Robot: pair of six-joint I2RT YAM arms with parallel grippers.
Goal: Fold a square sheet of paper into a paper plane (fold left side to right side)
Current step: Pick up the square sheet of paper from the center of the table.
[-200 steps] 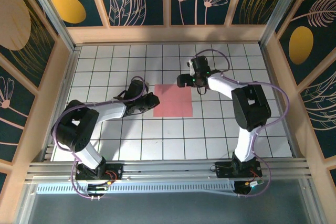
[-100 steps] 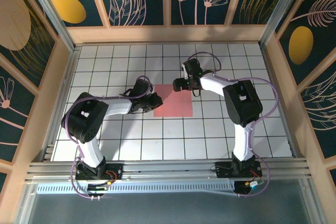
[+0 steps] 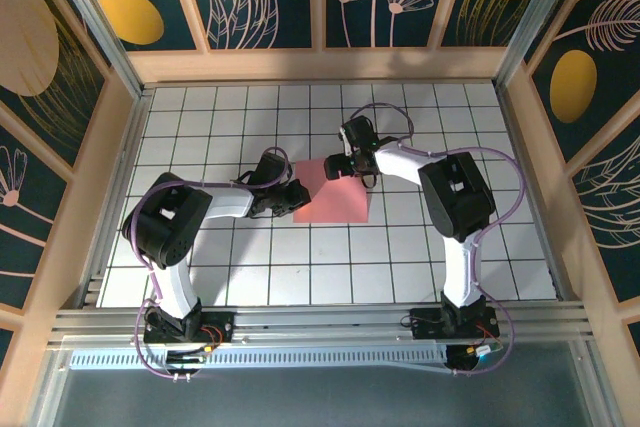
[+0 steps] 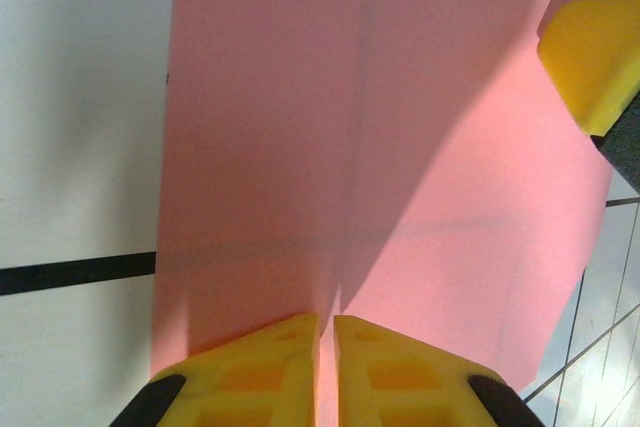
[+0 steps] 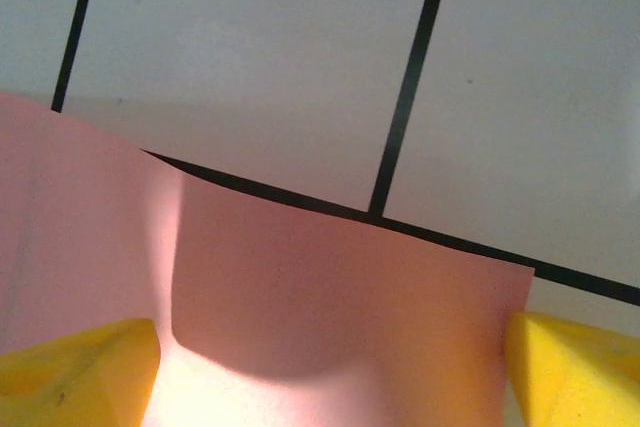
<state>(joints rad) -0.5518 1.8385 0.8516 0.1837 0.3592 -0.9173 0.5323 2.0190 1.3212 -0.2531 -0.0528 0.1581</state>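
Observation:
The square sheet of paper (image 3: 340, 199) is salmon pink and lies on the white grid tiles mid-table, its right part lifted and skewed. My left gripper (image 3: 294, 197) is at the sheet's left edge. In the left wrist view its yellow fingers (image 4: 270, 367) stand almost together, with the sheet (image 4: 400, 147) showing through the slit of the left gripper (image 4: 326, 332). My right gripper (image 3: 336, 169) hovers over the far right corner, open wide, with the sheet (image 5: 330, 277) beneath its spread fingertips (image 5: 75, 372); the right gripper (image 5: 330, 377) holds nothing. The paper plane is out of view.
The tiled table (image 3: 240, 257) is boxed in by wooden walls with dark floral panels (image 3: 320, 62). A metal rail (image 3: 320, 325) runs along the near edge at the arm bases. One right fingertip (image 4: 590, 57) shows at the left wrist view's upper right.
My right gripper has moved left and nearer, onto the sheet's far right corner. The left gripper has edged right to the left edge, and the right side of the sheet has lifted and skewed.

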